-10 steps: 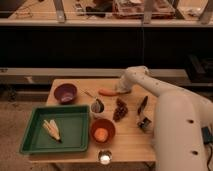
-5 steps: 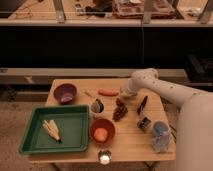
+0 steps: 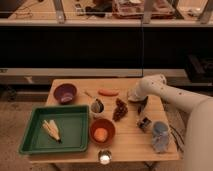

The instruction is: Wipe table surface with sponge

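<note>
1. The gripper [image 3: 143,105] hangs low over the right side of the table [image 3: 127,145], just right of a dark bunch of what may be grapes [image 3: 120,109]. It is closed, but whether it has hold of anything thin, I cannot tell (it shows only as a dark shape under the white arm).
2. A second ago the arm reached further left, to near the carrot [image 3: 108,92]. It has since drawn back to the right in two stages, while the upper arm has swung out towards the right edge of the view.
3. The things on the table have not moved: the purple bowl [image 3: 65,92], the green tray [image 3: 30,146] and the orange bowl [image 3: 102,131] all lie as before.
4. The sponge [image 3: 145,123] looks to be the small grey block near the front right, just below the gripper and beside the bigger blue-grey cloth [image 3: 161,136]. It seems untouched.
5. My reading is that the pull-back puts the gripper closer to the sponge, so the pickup is yet to come and no wiping has begun.
6. No brand, label or writing can be read anywhere.
</note>
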You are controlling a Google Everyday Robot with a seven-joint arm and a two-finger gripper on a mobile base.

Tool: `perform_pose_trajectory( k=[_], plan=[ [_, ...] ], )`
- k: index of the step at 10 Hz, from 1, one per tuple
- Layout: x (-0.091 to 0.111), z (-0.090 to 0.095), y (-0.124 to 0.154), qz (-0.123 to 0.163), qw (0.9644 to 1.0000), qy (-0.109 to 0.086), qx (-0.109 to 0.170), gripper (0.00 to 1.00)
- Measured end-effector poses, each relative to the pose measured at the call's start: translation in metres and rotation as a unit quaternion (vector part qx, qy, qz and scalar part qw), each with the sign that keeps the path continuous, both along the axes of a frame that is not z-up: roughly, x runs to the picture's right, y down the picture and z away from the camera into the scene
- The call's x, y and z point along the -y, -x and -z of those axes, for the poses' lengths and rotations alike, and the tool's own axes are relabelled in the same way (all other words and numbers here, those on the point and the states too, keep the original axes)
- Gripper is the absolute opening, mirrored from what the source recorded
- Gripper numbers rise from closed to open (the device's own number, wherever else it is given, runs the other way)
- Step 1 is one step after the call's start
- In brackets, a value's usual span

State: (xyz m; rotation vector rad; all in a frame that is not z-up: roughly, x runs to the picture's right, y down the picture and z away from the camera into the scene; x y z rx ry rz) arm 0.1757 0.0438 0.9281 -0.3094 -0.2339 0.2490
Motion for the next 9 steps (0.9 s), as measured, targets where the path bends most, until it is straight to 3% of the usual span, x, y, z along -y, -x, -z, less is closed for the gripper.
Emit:
perform_pose_trajectory(
  k=[4, 7, 9],
  plan=[
    [0.027, -0.026, -0.001, 0.017, 0.9996, -0.019, -0.008, 0.00],
    [0.051, -0.054, -0.002, 0.030, 0.9993, -0.016, -0.016, 0.00],
    [0.061, -0.065, 0.008, 0.037, 0.9992, -0.017, -0.005, 0.00]
  ],
)
